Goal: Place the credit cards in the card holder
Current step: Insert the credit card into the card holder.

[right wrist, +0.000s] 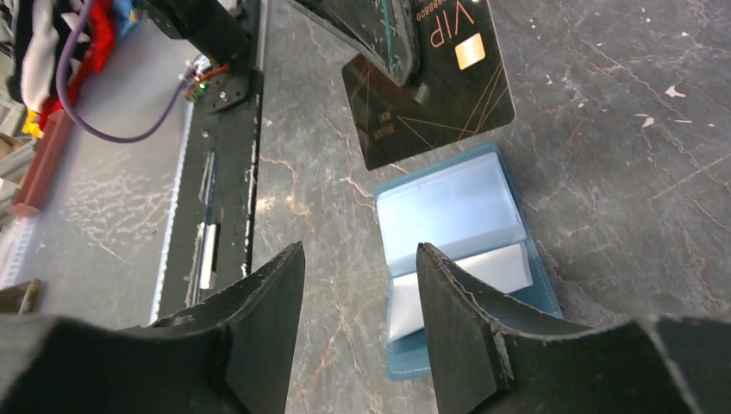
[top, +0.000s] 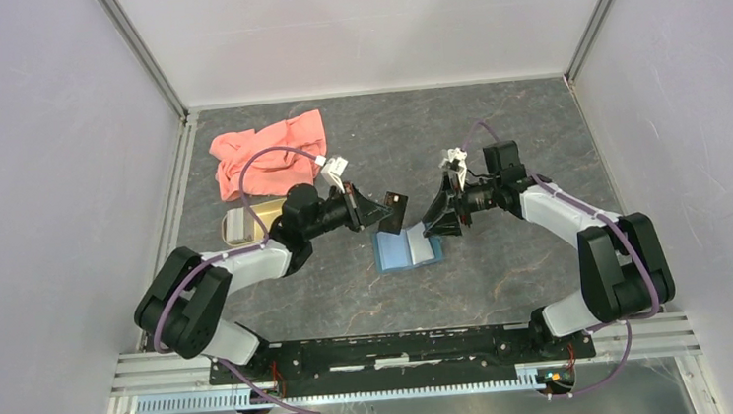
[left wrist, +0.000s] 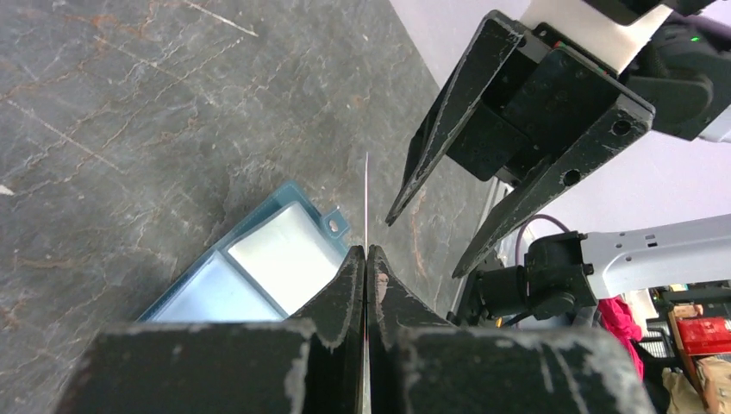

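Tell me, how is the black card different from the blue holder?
The card is black with gold print; the holder is teal. The card hangs pinched in the left jaws; the holder lies open on the table. The card is smaller than the open holder. Both are flat rectangles.

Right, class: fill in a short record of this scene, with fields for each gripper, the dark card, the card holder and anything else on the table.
left gripper: shut on the dark card
dark card: held in the air at the card holder's far edge, not yet inserted
right gripper: open, empty, over the card holder
card holder: lying open on the table, something pale in one pocket
pink cloth: crumpled, far left
tan dish: beside the left arm, partly hidden
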Available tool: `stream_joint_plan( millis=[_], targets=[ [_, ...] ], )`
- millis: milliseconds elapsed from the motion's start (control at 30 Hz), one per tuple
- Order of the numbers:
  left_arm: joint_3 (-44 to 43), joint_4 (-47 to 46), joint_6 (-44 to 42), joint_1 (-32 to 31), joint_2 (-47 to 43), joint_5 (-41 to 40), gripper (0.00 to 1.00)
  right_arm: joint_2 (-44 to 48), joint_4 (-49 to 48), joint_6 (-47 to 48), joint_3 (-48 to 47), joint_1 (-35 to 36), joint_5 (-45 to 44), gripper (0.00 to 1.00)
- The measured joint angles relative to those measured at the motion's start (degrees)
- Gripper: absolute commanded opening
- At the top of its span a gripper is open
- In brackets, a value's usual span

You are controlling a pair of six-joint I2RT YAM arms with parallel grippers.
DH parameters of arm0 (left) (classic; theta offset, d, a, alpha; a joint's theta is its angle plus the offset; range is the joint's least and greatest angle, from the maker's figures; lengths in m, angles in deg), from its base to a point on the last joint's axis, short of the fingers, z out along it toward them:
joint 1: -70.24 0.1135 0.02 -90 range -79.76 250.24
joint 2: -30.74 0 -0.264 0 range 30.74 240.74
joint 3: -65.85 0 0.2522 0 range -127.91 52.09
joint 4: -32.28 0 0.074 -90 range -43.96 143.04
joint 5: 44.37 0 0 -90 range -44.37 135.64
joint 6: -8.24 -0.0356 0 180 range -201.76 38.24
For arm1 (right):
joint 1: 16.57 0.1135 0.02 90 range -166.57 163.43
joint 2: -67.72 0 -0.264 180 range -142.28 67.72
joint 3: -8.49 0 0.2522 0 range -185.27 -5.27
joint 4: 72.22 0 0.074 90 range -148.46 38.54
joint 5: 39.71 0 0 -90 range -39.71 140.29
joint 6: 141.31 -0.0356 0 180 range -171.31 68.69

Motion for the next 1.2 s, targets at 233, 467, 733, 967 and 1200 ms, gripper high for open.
stream_joint_plan(
  millis=[233,467,733,967,1200],
  targets=[
    [0.48,-9.49,2.43,-2.32,2.54,-1.09,0.02,0.17,-13.16,-15.5,2.93,-0.17,3.54,0.59],
    [0.48,-16.39,5.75,-4.09,5.84,-1.16,0.02,0.13,-25.11,-30.4,5.2,-0.17,3.8,0.56],
    [0.48,-23.65,9.7,-5.38,9.53,-1.2,0.02,0.07,-36.76,-43.91,7.98,-0.42,2.82,0.31],
    [0.5,-27.15,11.41,-5.92,9.86,-1.29,0.05,-0.04,-47.43,-54.49,10.91,-0.83,2.25,0.0],
    [0.61,-25.42,11.43,-5.6,9.51,-1.46,0.5,-0.02,-50.23,-55.8,11.93,-0.9,2.19,0.0]
  ],
)
